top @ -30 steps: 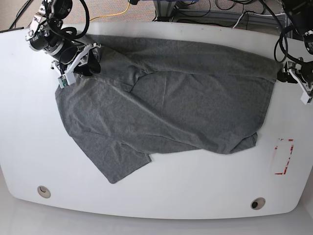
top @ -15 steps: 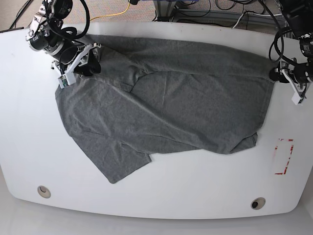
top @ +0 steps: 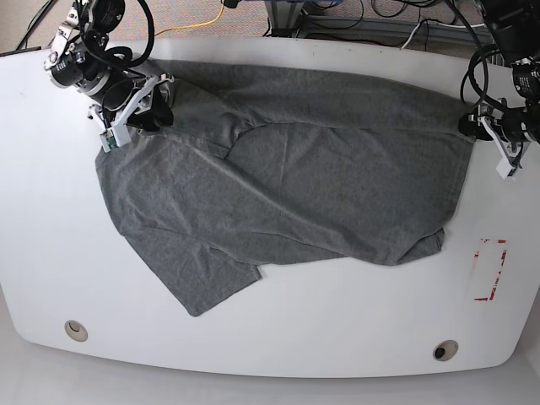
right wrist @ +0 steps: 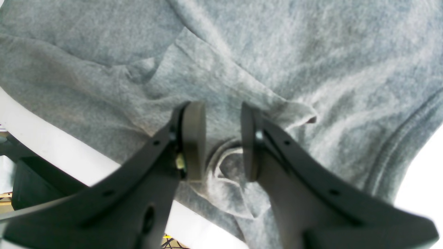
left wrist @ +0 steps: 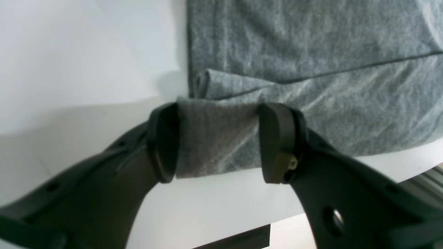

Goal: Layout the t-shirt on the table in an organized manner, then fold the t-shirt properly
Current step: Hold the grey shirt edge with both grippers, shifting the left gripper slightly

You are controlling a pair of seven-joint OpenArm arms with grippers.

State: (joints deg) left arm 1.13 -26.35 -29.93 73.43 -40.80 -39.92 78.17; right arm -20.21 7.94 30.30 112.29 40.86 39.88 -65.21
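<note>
The grey t-shirt (top: 287,186) lies spread but wrinkled across the white table (top: 337,337), with a sleeve reaching toward the front left. My right gripper (top: 143,110) is at the shirt's far left corner. In the right wrist view it (right wrist: 221,138) stands partly open above a bunched fold of the t-shirt (right wrist: 225,162). My left gripper (top: 477,125) is at the shirt's far right corner. In the left wrist view it (left wrist: 221,138) is open, with the corner of the t-shirt (left wrist: 214,138) lying between its fingers (left wrist: 166,141).
A red tape rectangle (top: 488,270) marks the table at the right. Two grommet holes (top: 76,329) (top: 444,350) sit near the front edge. Cables lie on the floor beyond the far edge (top: 337,17).
My left gripper has moved left along the far right edge and now straddles the shirt's corner. The right gripper and the shirt have not moved.
</note>
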